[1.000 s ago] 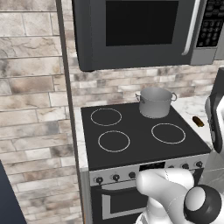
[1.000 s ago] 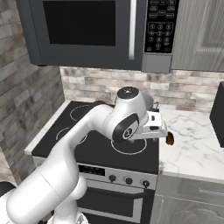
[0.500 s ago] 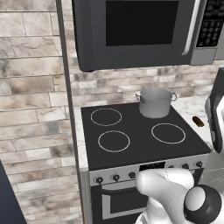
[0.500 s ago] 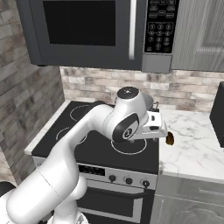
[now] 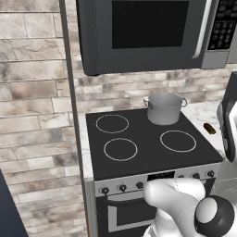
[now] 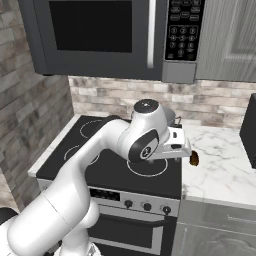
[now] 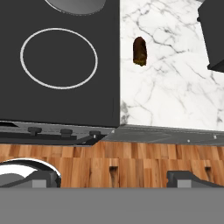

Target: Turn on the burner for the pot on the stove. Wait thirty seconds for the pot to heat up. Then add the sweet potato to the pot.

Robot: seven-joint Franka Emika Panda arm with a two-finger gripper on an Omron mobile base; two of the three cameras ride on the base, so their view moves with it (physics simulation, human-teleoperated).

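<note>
The grey metal pot (image 5: 164, 108) stands on the back right ring of the stove (image 5: 139, 141), whose top is black glass. Its base also shows at the hand view's top edge (image 7: 76, 4). The small brown sweet potato (image 7: 140, 51) lies on the white marble counter (image 7: 175, 83) just right of the stove, and appears from both sides too (image 5: 209, 128) (image 6: 194, 158). My gripper (image 6: 180, 150) hangs above the stove's front right corner, left of the sweet potato and well above it. It is open with nothing between the fingers. The arm hides the pot in the right base view.
Black knobs (image 7: 65, 131) line the stove's steel front. A dark microwave (image 5: 148, 32) hangs over the stove. A dark appliance (image 7: 214, 35) stands on the counter to the right of the sweet potato. Wooden floor (image 7: 131, 157) lies below the counter's front edge.
</note>
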